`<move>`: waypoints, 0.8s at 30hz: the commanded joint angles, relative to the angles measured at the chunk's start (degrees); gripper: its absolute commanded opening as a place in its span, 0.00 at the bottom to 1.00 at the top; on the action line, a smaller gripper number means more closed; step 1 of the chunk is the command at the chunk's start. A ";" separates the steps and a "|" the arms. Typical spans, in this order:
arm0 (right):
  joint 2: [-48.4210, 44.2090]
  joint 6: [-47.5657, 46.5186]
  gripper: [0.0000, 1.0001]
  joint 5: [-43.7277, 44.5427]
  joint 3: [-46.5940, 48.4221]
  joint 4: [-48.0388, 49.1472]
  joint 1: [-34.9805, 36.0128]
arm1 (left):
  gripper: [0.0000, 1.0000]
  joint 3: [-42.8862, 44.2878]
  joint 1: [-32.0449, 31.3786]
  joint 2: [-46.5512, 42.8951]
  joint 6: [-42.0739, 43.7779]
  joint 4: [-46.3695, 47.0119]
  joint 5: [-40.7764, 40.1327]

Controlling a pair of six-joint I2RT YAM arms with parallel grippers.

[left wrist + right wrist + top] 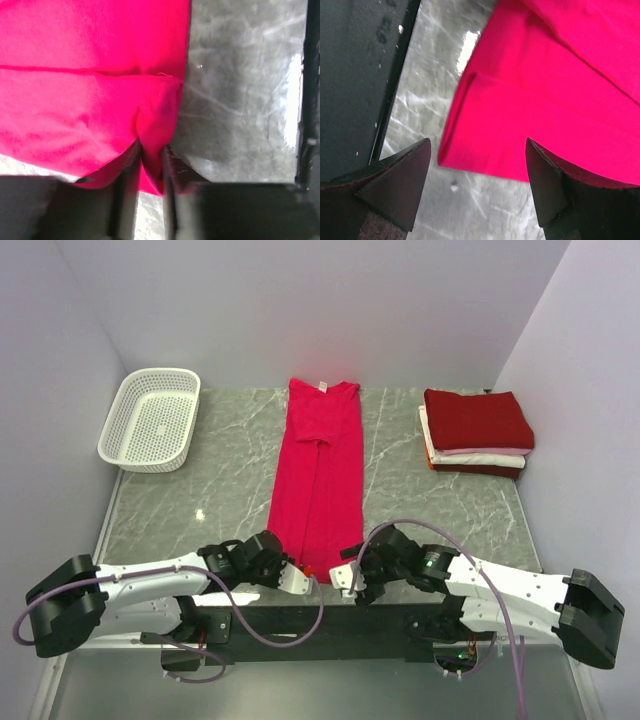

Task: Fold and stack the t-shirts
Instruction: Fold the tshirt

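From above: red shirt, folded lengthwise into a narrow strip, flat down the middle of the table, collar far, hem near. Far right, well apart from it: a stack of folded shirts, crimson on top, white beneath. Far left: a white basket. Left pincer at the near left corner of the hem, right pincer at the near right corner.

Left wrist view: left pincer pressed nearly together, pinching a bunched bit of the hem corner of the red shirt, cloth puckered just above the fingers. Bare table off to one side.

Right wrist view: right pincer spread wide, straddling the other hem corner of the red shirt, holding nothing. Doubled edge plain to see there, one layer lying on another.

Likely handling: light, soft, limp, with no stiffness to keep its own shape. Probably sags, and slips layer from layer, if lifted at one point only. Best taken at both near hem corners, biting through all the layers, then carried toward the far end together to halve the strip. Calls for as deep a bite on the right as on the left, or the fold could skew.
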 commanded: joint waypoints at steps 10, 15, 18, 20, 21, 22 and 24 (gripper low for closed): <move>6.24 2.41 0.77 7.69 -1.01 6.91 7.31 | 0.08 -1.36 1.41 -5.39 0.44 0.89 0.32; 11.69 3.81 0.63 14.36 0.75 7.79 10.39 | 0.06 -1.45 1.41 -6.79 0.35 0.54 0.77; 14.25 4.43 0.50 17.44 1.72 8.06 10.83 | 0.06 -1.36 1.41 -7.06 0.35 0.45 1.38; 15.04 4.26 0.38 18.50 1.72 7.97 10.92 | 0.05 -1.36 1.41 -7.32 0.44 0.27 1.47; 15.13 4.08 0.34 18.86 1.63 7.80 10.92 | 0.04 -1.36 1.41 -7.58 0.44 0.27 1.47; 14.96 3.91 0.27 19.56 1.63 7.53 10.92 | 0.02 -1.36 1.41 -7.67 0.44 0.10 1.38; 14.43 4.08 0.20 19.91 1.72 7.00 10.92 | 0.01 -1.27 1.41 -8.11 0.52 -0.08 1.21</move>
